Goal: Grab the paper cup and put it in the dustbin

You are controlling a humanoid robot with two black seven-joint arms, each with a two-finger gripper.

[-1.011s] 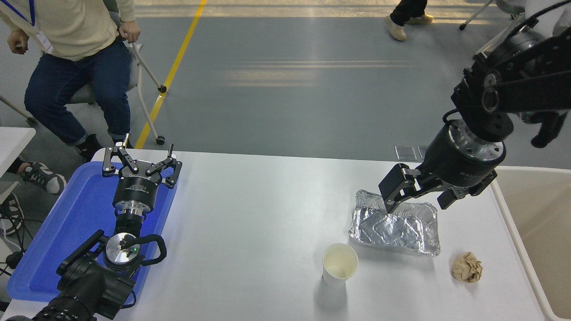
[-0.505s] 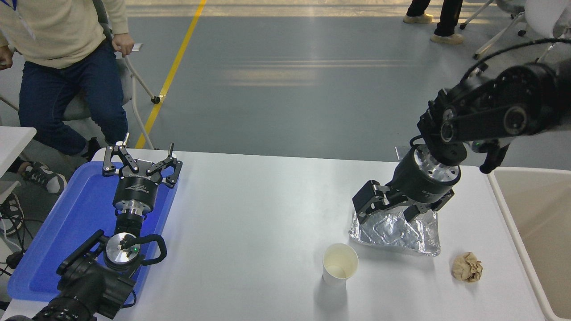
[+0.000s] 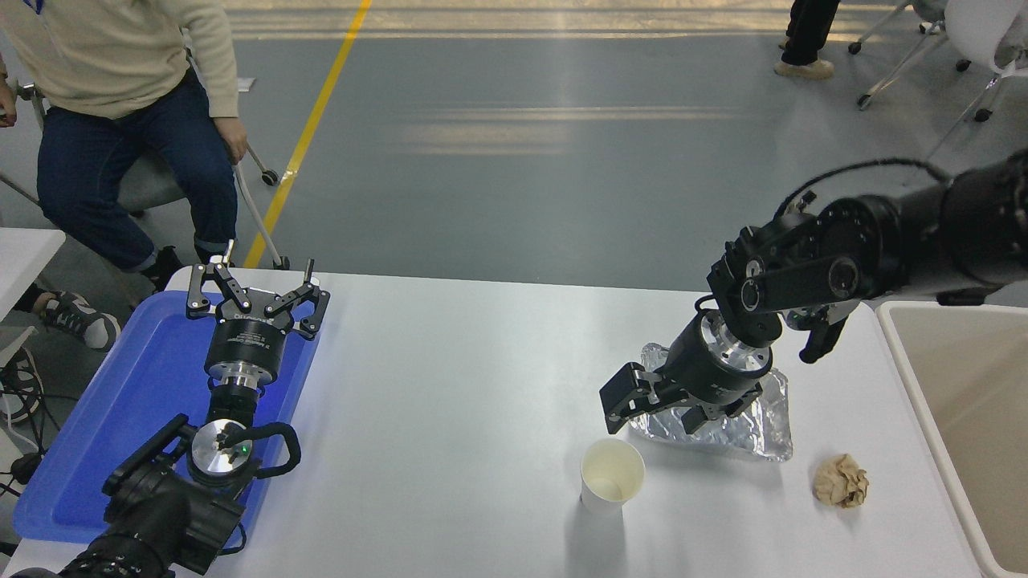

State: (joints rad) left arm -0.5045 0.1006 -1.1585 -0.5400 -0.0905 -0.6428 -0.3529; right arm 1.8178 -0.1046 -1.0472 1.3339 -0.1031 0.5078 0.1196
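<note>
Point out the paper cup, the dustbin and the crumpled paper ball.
paper cup (image 3: 612, 475): head view, on its cream-coloured inside.
dustbin (image 3: 901, 347): head view, on its pale left rim at the table's right edge.
crumpled paper ball (image 3: 840, 481): head view, on the middle of the brown wad.

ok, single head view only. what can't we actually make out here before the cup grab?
Head view, all items:
- Crinkled silver foil tray: its far-left part is hidden behind the black right gripper and wrist.
- Large beige plastic dustbin: cut off by the right and bottom edges; depth and contents not visible.
- Small white paper cup: a pale patch at the bottom, too small to tell whether residue.
- Flat blue tray: partly covered by the parked left gripper and arm.
</note>
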